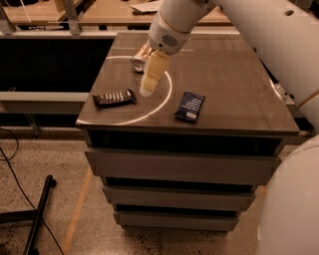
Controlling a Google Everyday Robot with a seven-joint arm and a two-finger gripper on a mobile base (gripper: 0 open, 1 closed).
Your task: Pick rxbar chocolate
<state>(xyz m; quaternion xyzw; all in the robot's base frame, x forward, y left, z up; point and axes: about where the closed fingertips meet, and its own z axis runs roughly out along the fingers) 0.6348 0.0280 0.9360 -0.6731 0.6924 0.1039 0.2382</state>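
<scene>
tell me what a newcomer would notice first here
A big white robot arm reaches in from the upper right, its cream hand hanging over the left half of the brown cabinet top. Just left of it lies a slim dark brown-black wrapped snack bar; a dark blue wrapped bar lies right of it, a copper-coloured can behind.

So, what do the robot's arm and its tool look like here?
The thick white arm is smooth and rounded, with one small dark hole near the top edge. Its wrist housing is round and white, with a grey grille of small holes. The pale cream, tapered tool hangs over the dark grey table top, near the copper-coloured can. No cables or markings show.
</scene>
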